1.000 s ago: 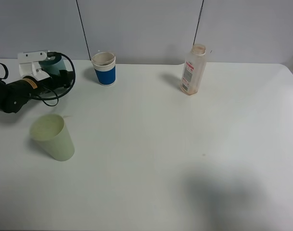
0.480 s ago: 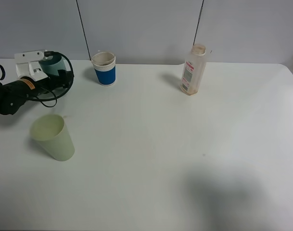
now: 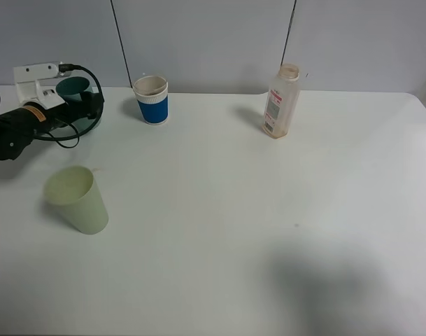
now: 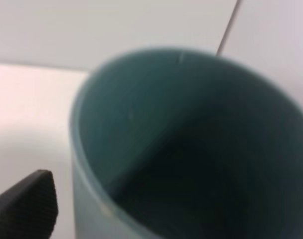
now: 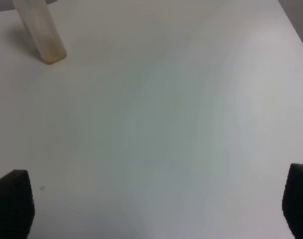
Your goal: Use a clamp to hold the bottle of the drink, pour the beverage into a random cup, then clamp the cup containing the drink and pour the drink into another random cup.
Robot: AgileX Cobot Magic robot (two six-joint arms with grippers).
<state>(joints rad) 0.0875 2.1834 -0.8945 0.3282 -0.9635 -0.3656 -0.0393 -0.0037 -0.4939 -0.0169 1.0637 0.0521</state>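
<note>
The left gripper point(image 3: 71, 98), jaws spread wide and seemingly clamping nothing, sits at the upright teal-green tumbler point(image 3: 74, 88) at the table's point(image 3: 233, 210) far-left, just left of the blue white-rimmed cup point(image 3: 152, 100), which the right arm is far from.

1. The high camera sits up front, looking down and across the whole white table point(image 3: 268, 210) toward the grey back wall.
2. The left wrist cam is jammed right up against the teal-green tumbler point(image 4: 191, 149), peering into its mouth, blurry.
3. The right wrist cam hangs higher over bare table, facing down; it shares the drink bottle point(image 5: 41, 30) with the high view.
</note>
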